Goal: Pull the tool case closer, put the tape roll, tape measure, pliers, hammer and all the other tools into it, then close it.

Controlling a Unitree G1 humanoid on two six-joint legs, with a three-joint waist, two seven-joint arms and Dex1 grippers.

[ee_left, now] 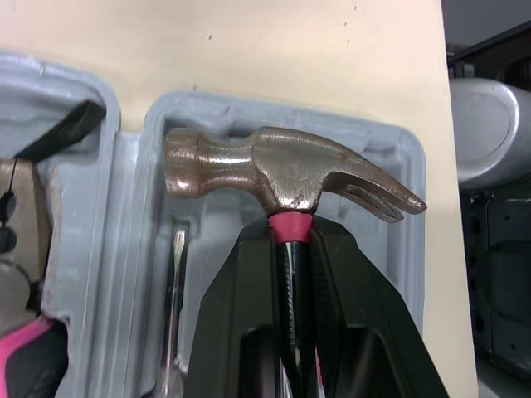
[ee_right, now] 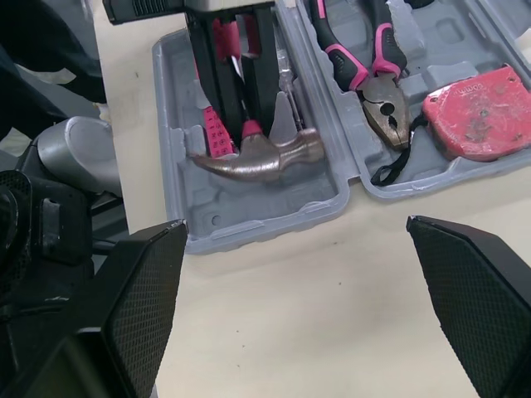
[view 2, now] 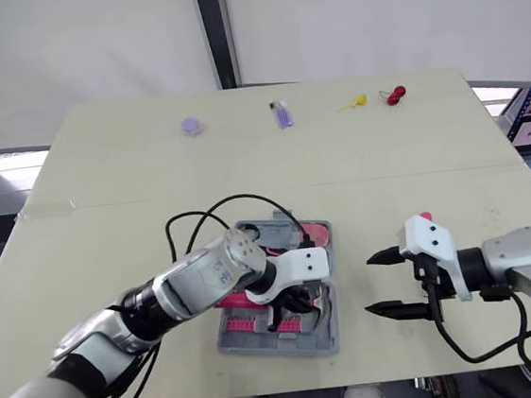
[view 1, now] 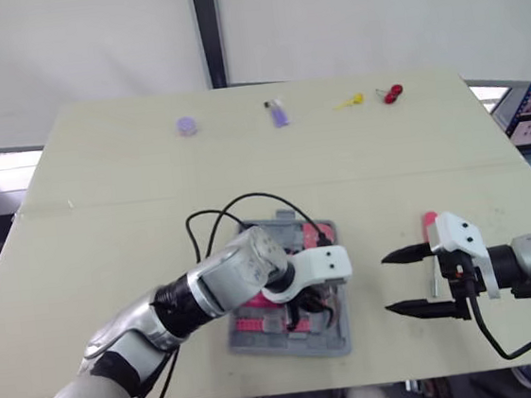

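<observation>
Hammer [ee_left: 282, 174], tarnished head, clenched in left hand [ee_left: 294, 240], moulded grey case [ee_left: 398, 149], right hand [view 1: 387, 285] released.

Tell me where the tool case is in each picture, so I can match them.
Left eye view: tool case low centre, under the left tool.
Right eye view: low centre too.
Left wrist view: its grey wall around the hammer.
Right wrist view: open, both halves showing.
Shared landmark: left tool gripping the hammer.

Silver arms [view 1: 222, 284], blk joints [view 1: 170, 309], white wrist mounts [view 1: 322, 265], blk cables [view 1: 247, 199], blk textured fingers [ee_right: 141, 307].
</observation>
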